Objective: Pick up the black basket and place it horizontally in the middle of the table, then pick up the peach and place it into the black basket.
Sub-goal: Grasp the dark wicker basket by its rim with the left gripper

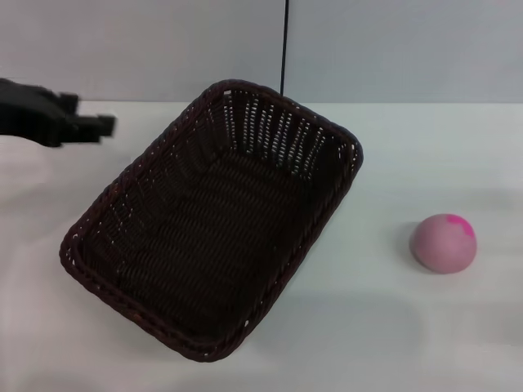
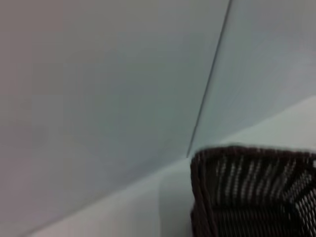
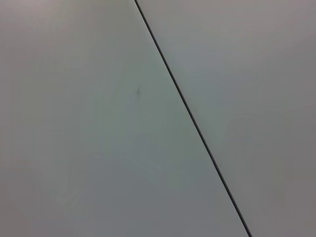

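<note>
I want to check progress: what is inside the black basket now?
Nothing: the black basket shows only its woven floor. The peach lies outside, on the table.

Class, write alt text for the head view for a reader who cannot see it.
A black basket sits skewed and empty on the white table, with the peach lying apart to its right. The left pincer hovers at the far left.

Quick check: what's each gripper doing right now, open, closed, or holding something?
Left gripper: beside the black basket, holding nothing; jaws cannot be told.
Right gripper: not in view.
</note>
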Robot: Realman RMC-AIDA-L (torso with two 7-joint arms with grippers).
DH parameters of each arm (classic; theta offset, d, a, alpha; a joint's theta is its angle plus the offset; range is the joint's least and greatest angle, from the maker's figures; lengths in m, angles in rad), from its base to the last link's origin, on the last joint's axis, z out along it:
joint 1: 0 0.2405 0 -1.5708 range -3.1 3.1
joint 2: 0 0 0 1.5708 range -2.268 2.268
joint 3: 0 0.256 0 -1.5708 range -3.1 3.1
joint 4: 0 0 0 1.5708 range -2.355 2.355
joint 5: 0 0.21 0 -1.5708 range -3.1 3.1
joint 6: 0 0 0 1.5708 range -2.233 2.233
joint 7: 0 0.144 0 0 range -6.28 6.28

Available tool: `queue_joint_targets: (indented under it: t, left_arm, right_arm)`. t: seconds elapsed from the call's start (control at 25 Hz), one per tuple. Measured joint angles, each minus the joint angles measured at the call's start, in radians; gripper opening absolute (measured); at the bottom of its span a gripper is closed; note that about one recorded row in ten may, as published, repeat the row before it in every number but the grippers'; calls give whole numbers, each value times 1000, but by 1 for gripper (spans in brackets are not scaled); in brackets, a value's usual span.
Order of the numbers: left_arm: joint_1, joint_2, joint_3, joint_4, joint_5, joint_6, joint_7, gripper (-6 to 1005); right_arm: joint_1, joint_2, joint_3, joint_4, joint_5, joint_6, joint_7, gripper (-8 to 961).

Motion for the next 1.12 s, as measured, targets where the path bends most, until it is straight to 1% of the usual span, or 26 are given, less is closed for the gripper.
queue_joint_targets:
  t: [0.08,0.12,0.16,0.24,0.28,0.32,0.36,0.44,0.52,0.6,0.64,0.68,0.72,0.76,0.8,0.84,0.92,1.0,1.12]
  left_arm:
    - [-81,-4,51,-1,131,71,-65,616]
    - [-81,-4,51,-1,131,71,-65,616]
    - [-117,-7,97,-1,198,94,-96,616]
    - [-117,-7,97,-1,198,94,-96,616]
    - [-131,-7,127,0,232,98,-110,616]
    - [-131,-7,127,0,232,98,-110,616]
    - [-147,-9,182,-2,274,90,-130,616]
    - [-151,-9,205,-12,283,78,-135,616]
    - [-151,-9,205,-12,283,78,-135,616]
    - [-153,-9,269,-62,293,22,-141,617]
    - [-154,-9,288,-83,296,1,-141,617]
    - [-154,-9,288,-83,296,1,-141,617]
    - [-155,-9,328,-134,302,-50,-142,617]
    - [-155,-9,340,-148,303,-66,-142,617]
    - [-155,-9,340,-148,303,-66,-142,617]
    - [-156,-8,362,-175,303,-98,-142,617]
    - [-156,-8,362,-175,303,-98,-142,617]
    - [-156,-9,395,-235,304,-161,-147,617]
    - [-159,-9,397,-255,304,-175,-150,617]
  right_arm:
    - [0,0,0,-8,-1,9,7,712]
    - [1,0,0,-11,-2,12,10,711]
    - [1,0,0,-13,-2,16,12,711]
    - [1,0,0,-15,-2,23,13,710]
    - [1,0,0,-15,0,25,13,710]
    - [1,0,0,-15,0,26,14,710]
    - [1,0,0,-15,0,26,14,709]
    - [2,0,0,-15,0,26,14,709]
    - [2,0,0,-15,0,27,14,708]
    - [5,0,-3,-15,-1,33,14,708]
    - [8,0,-8,-14,-3,37,14,707]
    - [8,0,-8,-14,-3,37,14,707]
    - [9,1,-9,-14,-4,37,14,707]
    - [9,1,-9,-14,-4,37,14,706]
    - [10,1,-9,-13,-4,37,14,706]
    - [10,2,-9,-10,-4,38,14,706]
    - [11,2,-9,-10,-4,39,14,705]
    - [11,2,-9,-9,-4,41,14,704]
    - [9,2,-9,-8,-5,46,14,704]
